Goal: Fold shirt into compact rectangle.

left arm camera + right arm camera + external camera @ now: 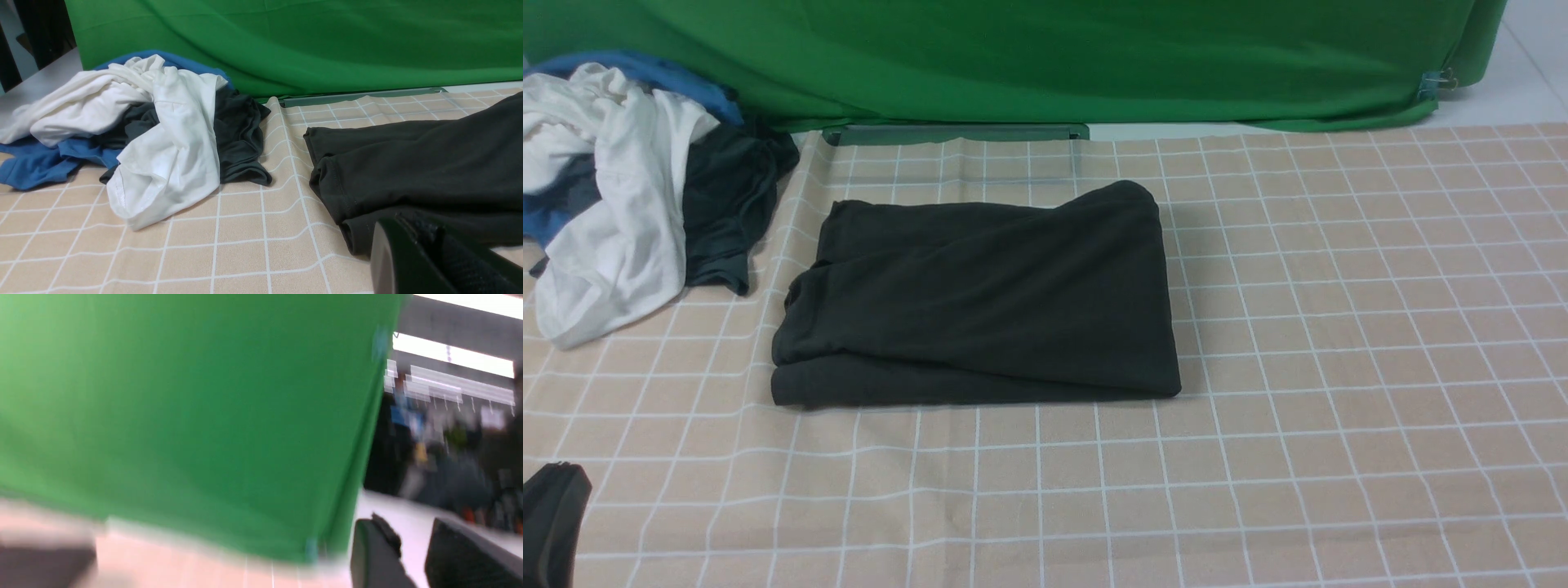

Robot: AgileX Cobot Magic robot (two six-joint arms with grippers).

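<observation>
Shirt point(980, 298): black long-sleeved cotton, lying folded as a rough rectangle on the beige white-checked tablecloth point(1339, 327), near the middle and towards my left side. Its left edge shows stepped layers and a rolled hem, and the far right corner bulges. No logo or neck label is visible.

I judge the folding all but finished; what remains is withdrawal and, if wanted, squaring the uneven left edge. To do that well I would keep both arms clear of the stack and press layers down rather than drag them, since the cotton would shift easily.

Left gripper point(433, 253) hovers well above the table, away from the shirt on its near left side, jaws closed together with nothing between them. Right gripper point(412, 555) is raised towards the green backdrop point(1045, 57), jaws parted and empty.

Heap of white, blue and dark garments point(629, 188) lies apart, far left.
</observation>
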